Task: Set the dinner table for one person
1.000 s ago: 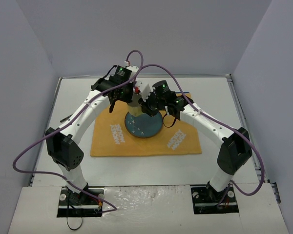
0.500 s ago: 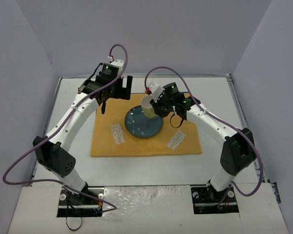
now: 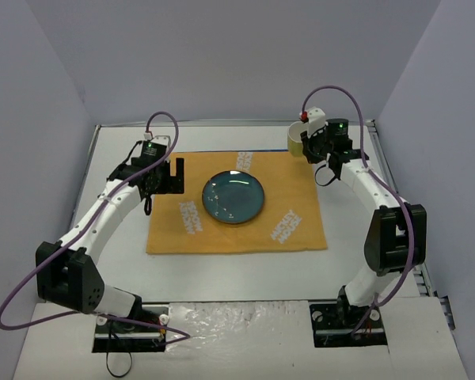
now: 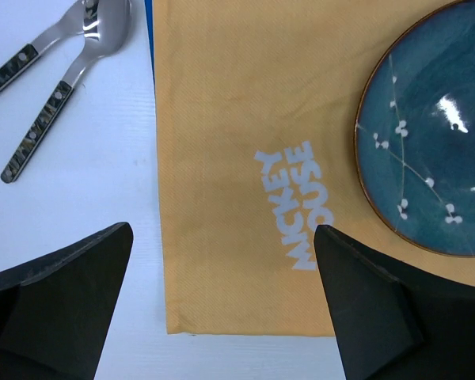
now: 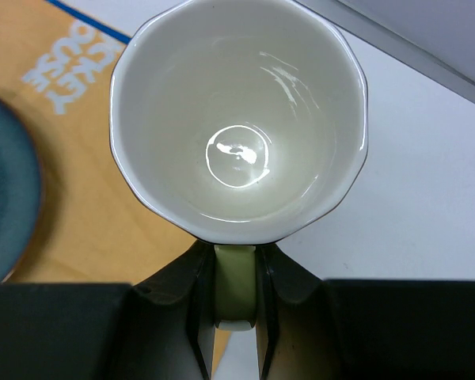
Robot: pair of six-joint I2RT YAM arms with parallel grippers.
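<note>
Toward far-right bench [image 3: 222,273] corner | I hold cup [image 5: 237,119] upright for placing, right hand [image 5: 236,313] clamped on handle [image 5: 235,277] | left hand [image 4: 222,269] apart, empty

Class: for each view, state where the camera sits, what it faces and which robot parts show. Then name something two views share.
Top external: high behind the bases, looking down at the table; both arms show whole.
Left wrist: on the left gripper, facing down at placemat, plate and cutlery; its open fingers show.
Right wrist: on the right gripper, looking into the cup it grips; finger bases show.
Shared: plate and placemat appear in all three.
</note>
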